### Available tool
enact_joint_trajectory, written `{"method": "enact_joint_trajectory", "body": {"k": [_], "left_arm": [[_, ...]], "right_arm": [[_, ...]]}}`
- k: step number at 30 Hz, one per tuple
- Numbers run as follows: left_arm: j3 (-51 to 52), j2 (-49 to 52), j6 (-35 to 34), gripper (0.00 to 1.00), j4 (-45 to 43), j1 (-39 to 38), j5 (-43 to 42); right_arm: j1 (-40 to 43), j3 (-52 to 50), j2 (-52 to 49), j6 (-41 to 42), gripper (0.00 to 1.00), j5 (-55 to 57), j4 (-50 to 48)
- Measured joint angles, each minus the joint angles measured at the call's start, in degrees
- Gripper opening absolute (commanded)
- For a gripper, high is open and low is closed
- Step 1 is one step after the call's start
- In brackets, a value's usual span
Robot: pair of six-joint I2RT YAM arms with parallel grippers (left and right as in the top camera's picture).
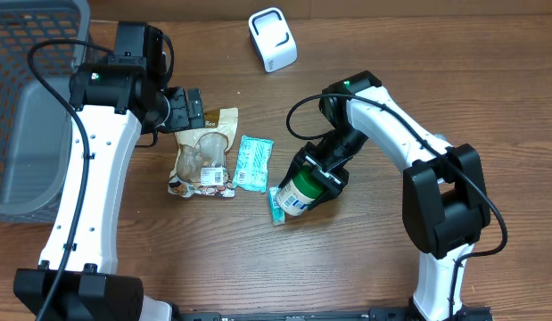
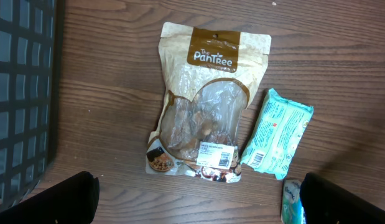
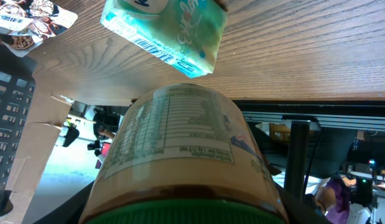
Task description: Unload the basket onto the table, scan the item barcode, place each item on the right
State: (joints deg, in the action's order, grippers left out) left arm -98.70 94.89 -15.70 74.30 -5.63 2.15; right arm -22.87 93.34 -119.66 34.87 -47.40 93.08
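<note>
Two arms reach over the table. The right gripper (image 1: 317, 181) is clamped on the green-lidded jar (image 1: 296, 198), near a teal packet (image 1: 254, 163). The right wrist and overhead views show the jar's label print. The left gripper (image 1: 188, 109) hangs wide open over the snack bag (image 2: 204, 106).

The jar (image 1: 296, 195) is held on its side above mid-table, clamped at its green-lidded end by the right gripper (image 1: 317, 177). Its pale label of printed tables is facing the wrist camera, and its base is pointing toward the table's front. The white scanner (image 1: 272, 38) is standing well apart, near the far edge.
</note>
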Motion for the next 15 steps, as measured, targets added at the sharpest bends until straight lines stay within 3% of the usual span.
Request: {"method": "enact_joint_trajectory", "body": {"k": [15], "left_arm": [[0.0,0.0,0.0,1.0,0.0,0.0,0.0]], "right_arm": [[0.0,0.0,0.0,0.0,0.28,0.0,0.0]]}}
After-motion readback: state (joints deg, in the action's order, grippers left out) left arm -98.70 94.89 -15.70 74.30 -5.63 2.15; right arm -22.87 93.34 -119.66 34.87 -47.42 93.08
